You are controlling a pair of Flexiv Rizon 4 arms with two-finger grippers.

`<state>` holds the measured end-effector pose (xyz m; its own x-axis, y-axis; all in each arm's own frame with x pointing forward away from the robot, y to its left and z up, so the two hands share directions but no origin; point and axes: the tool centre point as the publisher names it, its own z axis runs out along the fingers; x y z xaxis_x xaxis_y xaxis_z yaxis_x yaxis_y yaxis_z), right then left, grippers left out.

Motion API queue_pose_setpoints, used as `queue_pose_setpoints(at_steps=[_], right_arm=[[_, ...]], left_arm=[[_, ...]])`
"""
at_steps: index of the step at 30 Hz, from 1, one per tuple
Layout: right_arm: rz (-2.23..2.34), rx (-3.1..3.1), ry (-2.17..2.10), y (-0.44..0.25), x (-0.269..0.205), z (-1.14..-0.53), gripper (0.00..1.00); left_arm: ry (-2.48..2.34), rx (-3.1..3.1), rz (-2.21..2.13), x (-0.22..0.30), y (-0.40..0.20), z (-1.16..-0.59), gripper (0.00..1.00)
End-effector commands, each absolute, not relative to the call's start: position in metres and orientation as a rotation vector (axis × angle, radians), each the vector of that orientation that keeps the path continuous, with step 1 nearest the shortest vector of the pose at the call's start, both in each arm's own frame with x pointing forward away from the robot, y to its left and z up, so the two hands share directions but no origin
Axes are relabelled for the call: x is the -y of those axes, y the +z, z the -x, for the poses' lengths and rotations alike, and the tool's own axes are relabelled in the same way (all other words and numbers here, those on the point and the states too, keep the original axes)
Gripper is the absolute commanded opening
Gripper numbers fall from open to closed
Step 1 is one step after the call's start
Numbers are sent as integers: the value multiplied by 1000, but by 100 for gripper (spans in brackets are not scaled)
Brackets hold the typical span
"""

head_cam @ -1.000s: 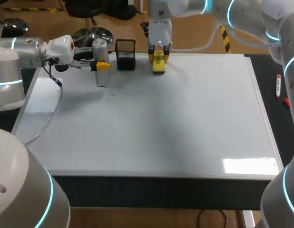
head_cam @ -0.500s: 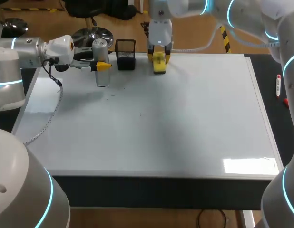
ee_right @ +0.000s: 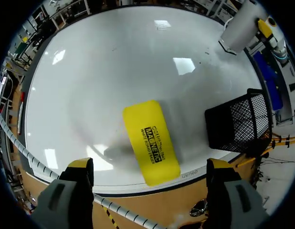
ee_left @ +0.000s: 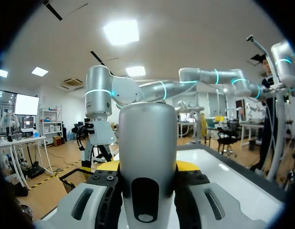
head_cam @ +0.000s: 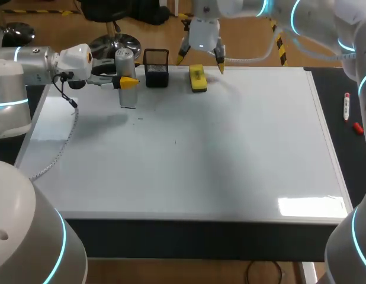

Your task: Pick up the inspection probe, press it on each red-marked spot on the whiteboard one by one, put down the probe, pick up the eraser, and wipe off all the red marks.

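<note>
Right gripper [head_cam: 201, 61] spread wide, hanging just above the yellow whiteboard eraser [head_cam: 198, 78], touching nothing. Eraser flat on the whiteboard [head_cam: 230, 154] at 12 o'clock, near the far edge, black mesh pen holder [head_cam: 156, 68] at its 9 o'clock. Left gripper [head_cam: 128, 83] at 10 o'clock, clamped on the upright silver inspection probe [head_cam: 127, 97]. No red marks discernible. Risk: probably shoves the eraser over the far edge, or snags the holder, if closed off-centre

The right gripper [head_cam: 201, 63] lets go of the eraser [head_cam: 198, 78], and its fingers now stand wide apart. It rises toward 12 o'clock, and the eraser lies free on the whiteboard [head_cam: 230, 148].
</note>
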<state>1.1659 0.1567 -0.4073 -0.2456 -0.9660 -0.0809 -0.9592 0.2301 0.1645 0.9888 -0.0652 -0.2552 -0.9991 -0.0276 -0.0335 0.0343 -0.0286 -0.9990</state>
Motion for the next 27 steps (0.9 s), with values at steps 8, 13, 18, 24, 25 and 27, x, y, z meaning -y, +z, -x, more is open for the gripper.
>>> queue_pose_setpoints(at_steps=[8, 13, 18, 24, 25, 27], right_arm=[[-1813, 2631, -392, -370, -119, -1150, 100], [-1670, 2751, -484, -358, -106, -1151, 100], [-1588, 2833, -544, -346, -94, -1150, 100], [-1515, 2895, -636, -327, -77, -1147, 100], [-1492, 2911, -645, -324, -74, -1147, 100], [-1472, 2935, -672, -318, -68, -1145, 100]], left_arm=[[-2219, -2158, -5, 66, -254, -988, 0], [-2219, -2158, -5, 66, -254, -988, 0], [-2219, -2158, -5, 66, -254, -988, 0], [-2219, -2158, -5, 66, -254, -988, 0], [-2219, -2158, -5, 66, -254, -988, 0], [-2219, -2158, -5, 66, -254, -988, 0]])
